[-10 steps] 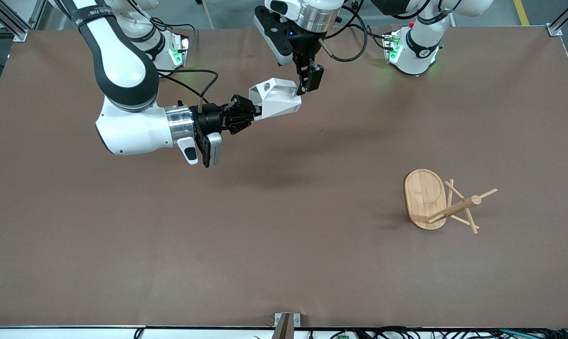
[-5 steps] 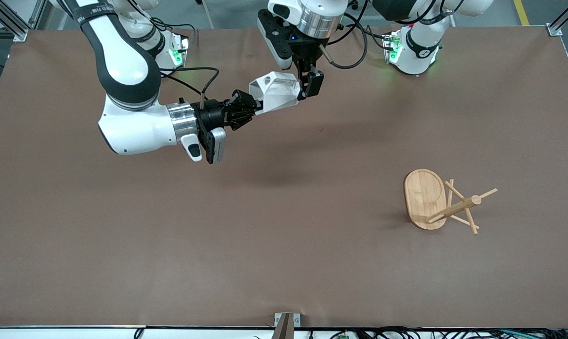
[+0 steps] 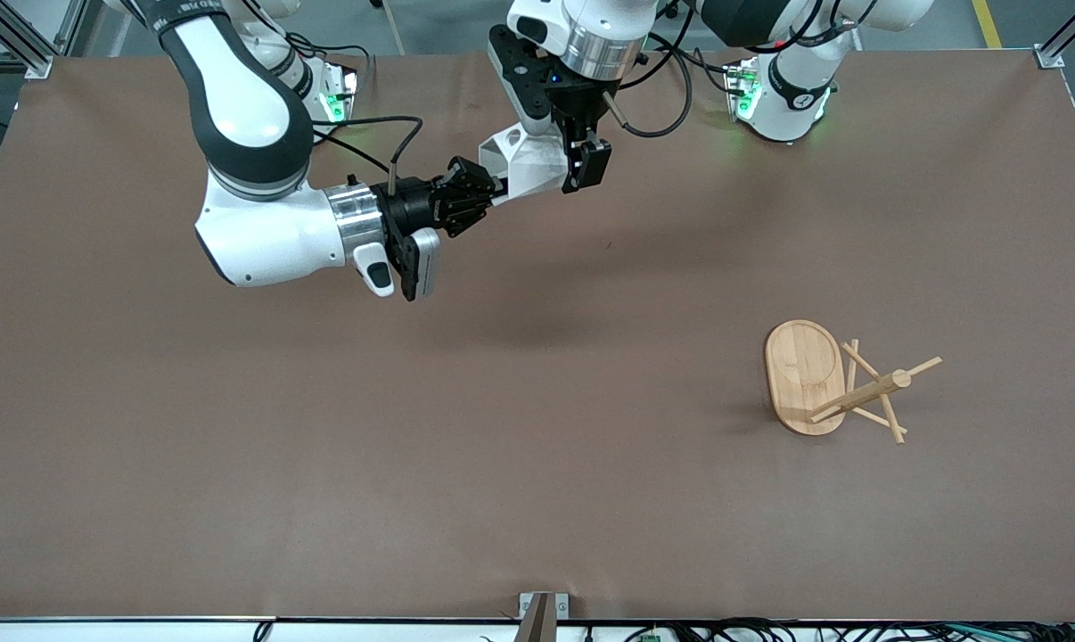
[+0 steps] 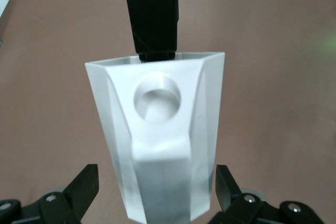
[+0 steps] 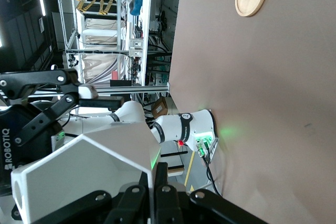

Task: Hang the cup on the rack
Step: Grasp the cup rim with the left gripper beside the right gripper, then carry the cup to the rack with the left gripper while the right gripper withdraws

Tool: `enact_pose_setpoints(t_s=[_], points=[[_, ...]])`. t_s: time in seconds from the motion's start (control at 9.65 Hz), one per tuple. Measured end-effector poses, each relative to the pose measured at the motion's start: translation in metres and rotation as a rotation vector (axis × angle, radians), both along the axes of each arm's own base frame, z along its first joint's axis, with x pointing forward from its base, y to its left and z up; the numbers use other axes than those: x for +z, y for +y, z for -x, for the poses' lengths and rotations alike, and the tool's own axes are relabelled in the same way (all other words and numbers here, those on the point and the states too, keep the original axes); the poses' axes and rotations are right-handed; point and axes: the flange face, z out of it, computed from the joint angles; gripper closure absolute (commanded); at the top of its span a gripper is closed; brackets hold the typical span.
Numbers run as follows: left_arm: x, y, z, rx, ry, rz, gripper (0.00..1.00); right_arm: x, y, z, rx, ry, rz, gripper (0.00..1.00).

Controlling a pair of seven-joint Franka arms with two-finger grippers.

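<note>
The right hand [image 3: 493, 189] is up in the air over the worktop [image 3: 537, 464]. It is shut tight on the cup [image 3: 530, 165]. Its two black fingers [image 5: 157, 187] pinch one thin wall of the cup at the wide end. The cup is white with flat, sharp sides. It lies tipped over in the air and touches nothing but this hand. Its blocky handle [image 4: 156, 103] has a round hole in it and faces the left wrist camera.

The left hand [image 3: 584, 165] hangs at the narrow end of the same cup, pointing down from above. Its fingers [image 4: 86, 184] are spread apart, one on each side of the cup. A small gap shows between each finger and the white wall, so this hand is not holding the cup. The two hands are very close, with only the cup between them.

Under both hands is bare brown worktop with a soft shadow on it.

The rack [image 3: 827, 382] is well away from both hands. It sits toward the left arm's end of the worktop, nearer to the front camera than the shadow. It is made of light wood. It stands upright: the oval base lies flat, and the post and thin pegs rise over the worktop. Nothing hangs on it.
</note>
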Motion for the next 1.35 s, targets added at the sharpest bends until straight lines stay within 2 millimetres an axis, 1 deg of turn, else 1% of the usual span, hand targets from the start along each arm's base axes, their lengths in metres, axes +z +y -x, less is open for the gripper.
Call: enact_pose_setpoints(t_s=[0.1, 0.21, 0.31, 0.41, 0.52, 0.73, 0.93, 1.14, 1.24, 1.35], points=[[0.001, 0.0, 0.0, -0.004, -0.002, 0.001, 0.45, 0.001, 0.001, 0.0, -0.001, -0.004, 0.0, 0.97], [0.002, 0.0, 0.001, -0.01, -0.004, 0.001, 0.7, 0.003, 0.001, -0.001, -0.004, -0.007, -0.001, 0.97], [0.003, 0.0, 0.001, -0.013, -0.005, 0.003, 0.9, 0.004, 0.0, -0.003, -0.01, -0.011, 0.002, 0.97], [0.003, 0.001, 0.001, -0.012, -0.006, 0.004, 0.99, 0.005, 0.0, -0.003, -0.012, -0.011, 0.002, 0.94], [0.004, 0.001, 0.001, -0.012, -0.006, 0.005, 0.99, 0.006, 0.0, -0.003, -0.011, -0.01, 0.002, 0.01], [0.004, 0.004, -0.003, -0.004, -0.006, 0.005, 1.0, 0.011, 0.001, -0.004, -0.014, -0.007, 0.0, 0.0], [0.004, 0.024, -0.024, 0.045, -0.001, 0.009, 1.0, 0.025, 0.001, -0.01, -0.027, -0.026, -0.008, 0.0], [0.008, 0.037, -0.037, 0.076, 0.007, 0.028, 1.0, 0.029, -0.006, -0.02, -0.076, -0.047, 0.002, 0.0], [0.006, 0.048, -0.047, 0.105, 0.008, 0.023, 1.0, 0.03, -0.017, -0.027, -0.085, -0.065, 0.025, 0.0], [0.003, 0.068, -0.066, 0.148, 0.012, 0.019, 1.0, 0.031, -0.038, -0.036, -0.097, -0.107, 0.078, 0.0]])
